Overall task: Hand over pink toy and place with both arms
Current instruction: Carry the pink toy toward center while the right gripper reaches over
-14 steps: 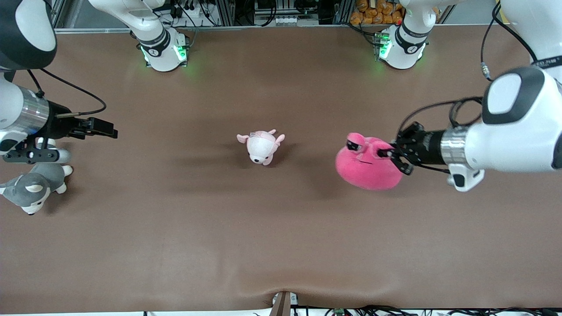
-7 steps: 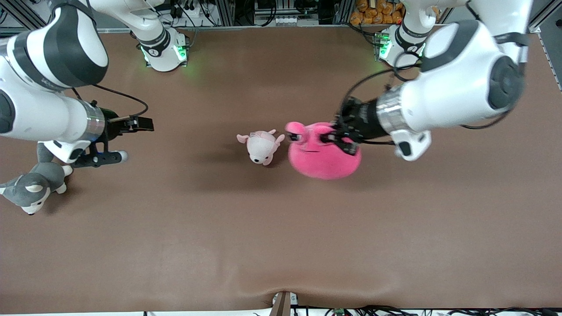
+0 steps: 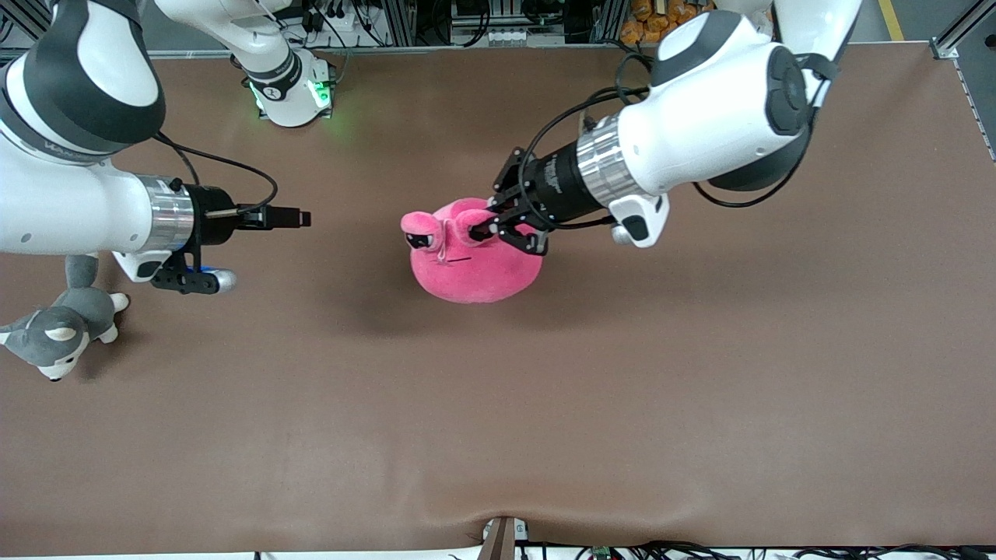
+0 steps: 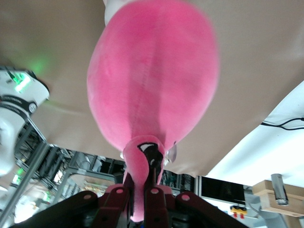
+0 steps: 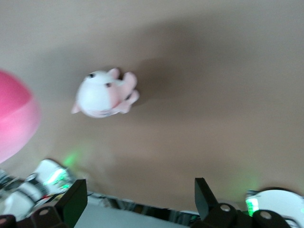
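Observation:
The pink toy [image 3: 472, 264], a round hot-pink plush with dark half-closed eyes, hangs from my left gripper [image 3: 498, 225] above the middle of the table. The left gripper is shut on a fold of plush at the toy's top. In the left wrist view the toy [image 4: 152, 80] fills the frame, pinched in the left gripper [image 4: 141, 204]. My right gripper [image 3: 302, 219] is open and empty, over the table toward the right arm's end, pointing at the toy with a gap between them. The right wrist view shows its gripper [image 5: 137, 202] spread wide and the toy's edge [image 5: 14, 123].
A small pale pink-and-white plush [image 5: 102, 95] lies on the table under the held toy and is hidden in the front view. A grey-and-white husky plush [image 3: 58, 334] lies at the right arm's end of the table. The brown mat [image 3: 498, 404] covers the table.
My left arm has carried the pink toy toward the right arm's end, until it covers the small pale plush. My right gripper has moved toward the middle of the table.

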Robot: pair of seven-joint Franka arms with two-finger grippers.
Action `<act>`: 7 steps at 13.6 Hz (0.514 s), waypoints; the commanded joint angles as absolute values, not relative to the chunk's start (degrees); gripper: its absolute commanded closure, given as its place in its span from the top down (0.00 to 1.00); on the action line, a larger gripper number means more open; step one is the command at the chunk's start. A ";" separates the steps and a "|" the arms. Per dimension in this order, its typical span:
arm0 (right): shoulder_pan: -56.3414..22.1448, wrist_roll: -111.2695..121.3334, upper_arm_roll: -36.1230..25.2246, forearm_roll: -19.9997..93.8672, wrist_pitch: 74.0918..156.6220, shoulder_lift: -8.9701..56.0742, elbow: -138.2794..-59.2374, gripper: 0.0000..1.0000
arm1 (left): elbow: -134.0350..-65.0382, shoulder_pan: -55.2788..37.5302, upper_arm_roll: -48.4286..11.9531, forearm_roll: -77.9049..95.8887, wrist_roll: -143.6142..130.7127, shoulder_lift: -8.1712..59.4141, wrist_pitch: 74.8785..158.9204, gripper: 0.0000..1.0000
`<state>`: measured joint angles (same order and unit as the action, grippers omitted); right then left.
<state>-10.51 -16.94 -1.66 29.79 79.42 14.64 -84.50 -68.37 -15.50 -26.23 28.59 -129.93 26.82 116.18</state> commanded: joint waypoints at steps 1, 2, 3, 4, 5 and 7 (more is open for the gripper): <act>-9.76 -18.28 -1.58 36.28 78.66 15.12 -83.94 1.00 | -67.94 -18.88 -25.40 29.80 -132.88 28.56 119.96 0.00; -9.76 -18.46 -1.67 37.95 78.92 15.20 -83.94 1.00 | -68.20 -20.20 -25.31 29.71 -133.50 29.09 121.62 0.00; -9.84 -19.68 -1.58 39.62 79.19 15.38 -83.94 1.00 | -68.20 -20.91 -25.23 29.62 -133.94 29.87 122.68 0.00; -9.76 -21.78 -1.67 42.07 80.32 15.82 -83.94 1.00 | -68.20 -21.70 -25.22 29.53 -134.29 30.40 123.48 0.00; -9.76 -23.45 -1.67 44.01 81.64 15.91 -83.94 1.00 | -68.20 -22.49 -24.88 29.44 -135.25 30.58 124.97 0.00; -10.37 -23.47 -1.58 45.43 83.22 16.00 -83.94 1.00 | -68.20 -25.12 -23.04 29.18 -137.63 31.29 127.78 0.00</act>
